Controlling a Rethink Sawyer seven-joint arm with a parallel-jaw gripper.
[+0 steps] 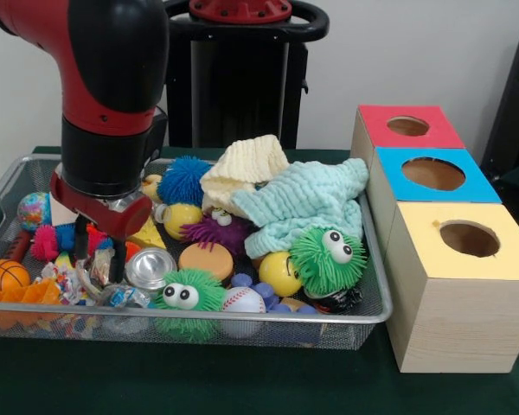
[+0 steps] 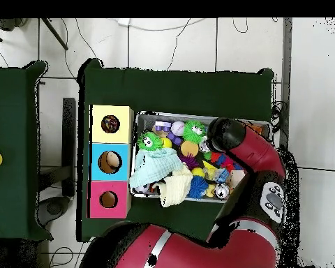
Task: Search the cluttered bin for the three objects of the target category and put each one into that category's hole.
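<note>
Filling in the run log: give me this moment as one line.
gripper: open, lowered into bin left end among wrapped sweets | holding: nothing seen | boxes: red, blue, yellow, beside bin | cloths on toys

The bin (image 1: 374, 313) is set on the table (image 1: 242, 380), filled with toys. Three boxes (image 1: 454, 285) are lined up just beside its right edge in the front view. Two cloths (image 1: 307, 203) are piled toward the bin's far right corner. The gripper (image 1: 99, 259) is lowered among the toys at the bin's left end.
</note>
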